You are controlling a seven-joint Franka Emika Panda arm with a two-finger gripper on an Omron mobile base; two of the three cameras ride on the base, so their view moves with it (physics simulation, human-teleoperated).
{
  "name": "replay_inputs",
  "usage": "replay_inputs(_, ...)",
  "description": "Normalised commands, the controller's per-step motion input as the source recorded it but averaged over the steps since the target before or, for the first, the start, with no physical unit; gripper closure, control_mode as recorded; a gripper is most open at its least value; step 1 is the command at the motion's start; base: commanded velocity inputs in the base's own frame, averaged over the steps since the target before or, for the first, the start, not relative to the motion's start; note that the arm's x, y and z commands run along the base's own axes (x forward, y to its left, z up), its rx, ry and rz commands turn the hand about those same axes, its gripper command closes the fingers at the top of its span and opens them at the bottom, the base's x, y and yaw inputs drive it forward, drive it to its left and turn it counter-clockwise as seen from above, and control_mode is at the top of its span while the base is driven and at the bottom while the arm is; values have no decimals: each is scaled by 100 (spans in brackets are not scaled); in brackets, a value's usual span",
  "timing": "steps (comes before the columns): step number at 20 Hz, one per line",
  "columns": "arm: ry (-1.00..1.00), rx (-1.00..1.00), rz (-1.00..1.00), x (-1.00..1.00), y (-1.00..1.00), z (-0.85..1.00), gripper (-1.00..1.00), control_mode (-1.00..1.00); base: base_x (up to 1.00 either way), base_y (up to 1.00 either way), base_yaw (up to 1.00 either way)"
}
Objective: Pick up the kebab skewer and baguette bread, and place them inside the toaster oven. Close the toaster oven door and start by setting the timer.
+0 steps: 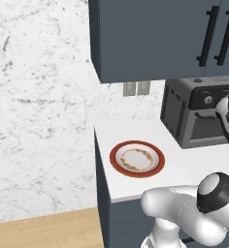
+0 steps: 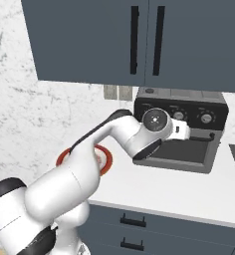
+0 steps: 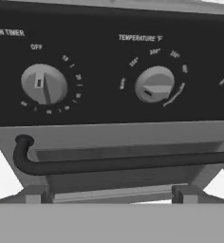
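Note:
The toaster oven (image 1: 177, 109) stands at the back right of the counter with its door (image 2: 186, 152) upright and shut. My gripper (image 2: 189, 133) hovers just in front of the black knob panel (image 2: 189, 114), above the door handle (image 3: 109, 163). In the hand view my fingertips (image 3: 34, 193) sit wide apart with nothing between them, so the gripper (image 3: 110, 194) is open. The timer knob (image 3: 43, 84) points near OFF, and the temperature knob (image 3: 154, 84) is to its right. The kebab skewer and the baguette bread are hidden from view.
A red-rimmed plate (image 1: 115, 163) with nothing on it lies on the white counter (image 1: 184, 167) left of the oven; my arm partly covers the plate (image 2: 62, 158) in the right base view. Dark cabinets (image 1: 150, 38) hang above. Two outlets (image 1: 136, 88) sit on the marble wall.

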Motion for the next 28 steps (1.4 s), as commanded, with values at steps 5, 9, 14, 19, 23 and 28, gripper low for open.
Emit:
replay_inputs(5, -14, 4, 0, -61, 0, 0, -100, -100, 0, 0, 0)
replay_inputs(9, -23, 6, 0, -8, 0, 0, -100, -100, 0, 0, 0)
replay_inputs(14, -29, 0, 0, 5, 7, 0, -100, -100, 0, 0, 0)
replay_inputs(19, -30, 0, 0, 6, 15, 9, -100, -100, 0, 0, 0)
replay_inputs(23, -10, -1, 0, 2, 3, 39, -100, -100, 0, 0, 0)
replay_inputs(28, 0, 0, 0, 22, 2, 11, -100, -100, 0, 0, 0)
